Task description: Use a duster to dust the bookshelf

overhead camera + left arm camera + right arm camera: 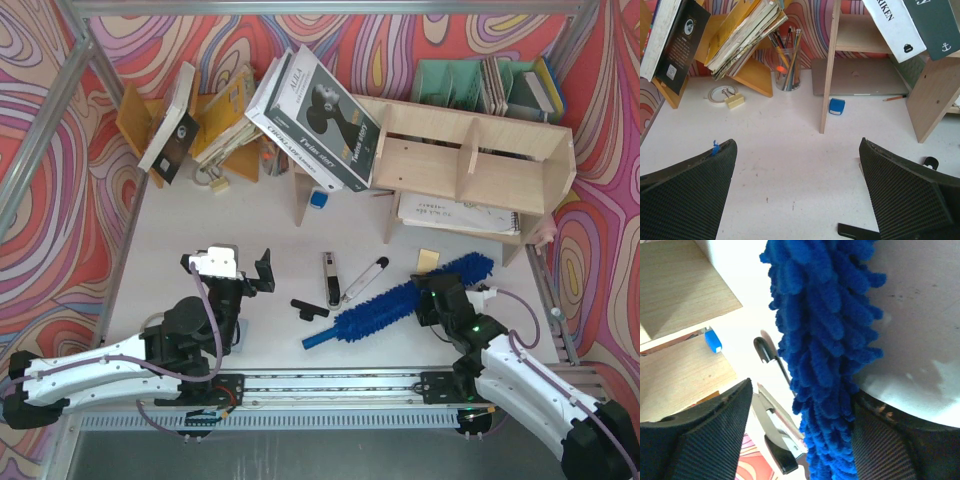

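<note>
Duster (375, 312) is lying flat on the table (180, 225), near side, running diagonally: blue handle pointing near-left, fluffy end pointing far-right toward the bookshelf (470, 160). It isn't touching the shelf, it's just down in front of the right half of it.

My right gripper (440, 298) sits over the fluffy part, about two thirds of the way up from the handle. On the right wrist cam the fluff (825, 315) runs between the jaws, which are partly spread: one finger (715, 425) stands off with a strip of table showing, the other is up against the fluff. Not pinching it, as far as I can see.

Left gripper (240, 268) is well off to the left, jaws spread wide, nothing in them. A pen (365, 280) lies just beyond the duster.
</note>
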`<state>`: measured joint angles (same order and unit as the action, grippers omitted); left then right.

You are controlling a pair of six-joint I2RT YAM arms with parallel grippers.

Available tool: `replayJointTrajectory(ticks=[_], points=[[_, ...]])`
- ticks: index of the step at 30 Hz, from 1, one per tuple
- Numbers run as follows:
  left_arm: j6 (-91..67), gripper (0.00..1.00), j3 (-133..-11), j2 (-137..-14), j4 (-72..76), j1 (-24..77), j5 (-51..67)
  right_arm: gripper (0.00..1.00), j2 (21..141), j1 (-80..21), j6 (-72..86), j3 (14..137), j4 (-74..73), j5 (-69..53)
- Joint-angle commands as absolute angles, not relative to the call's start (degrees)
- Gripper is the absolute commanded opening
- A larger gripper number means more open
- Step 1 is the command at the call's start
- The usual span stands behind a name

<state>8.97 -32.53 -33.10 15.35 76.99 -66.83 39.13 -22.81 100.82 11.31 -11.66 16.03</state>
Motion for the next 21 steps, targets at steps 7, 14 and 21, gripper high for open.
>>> replayJointTrajectory(ticks=[7, 14, 21], points=[[7.47, 0.98, -33.66, -35.28, 14.75, 75.07, -68.58, 0.90, 34.69, -22.59, 97.75, 19.29, -23.61, 21.43], [-5.37, 0.98, -38.94, -39.61, 2.58, 68.02, -68.24, 0.99, 29.48, -22.62, 92.51, 23.46, -31.55, 25.27], [-24.25, 0.98, -44.47, -45.96, -12.71, 52.18, -61.39, 0.99, 28.62, -22.66, 74.43, 27.52, -27.87, 29.65]])
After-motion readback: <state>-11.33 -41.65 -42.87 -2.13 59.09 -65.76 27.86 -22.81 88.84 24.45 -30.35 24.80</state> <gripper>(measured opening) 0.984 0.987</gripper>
